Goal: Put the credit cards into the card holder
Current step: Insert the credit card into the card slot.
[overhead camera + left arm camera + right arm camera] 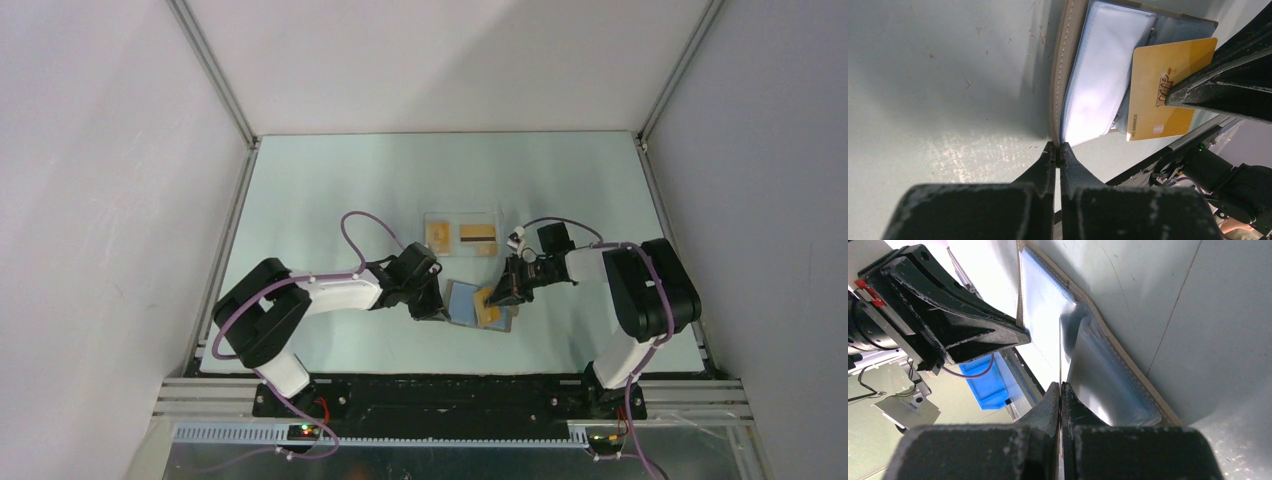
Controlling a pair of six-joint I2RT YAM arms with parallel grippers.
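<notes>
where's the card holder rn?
Top view: the card holder lies open mid-table, just nearer the arms than the clear box; the left gripper pinches its left edge, the right gripper holds a credit card over its right half.

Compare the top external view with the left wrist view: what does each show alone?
Only top external: the clear box with three cards in it. Only left wrist: the VIP print on the credit card and the stitching along the card holder. Both: the open holder, left fingers pinching it, right fingers gripping the card.
</notes>
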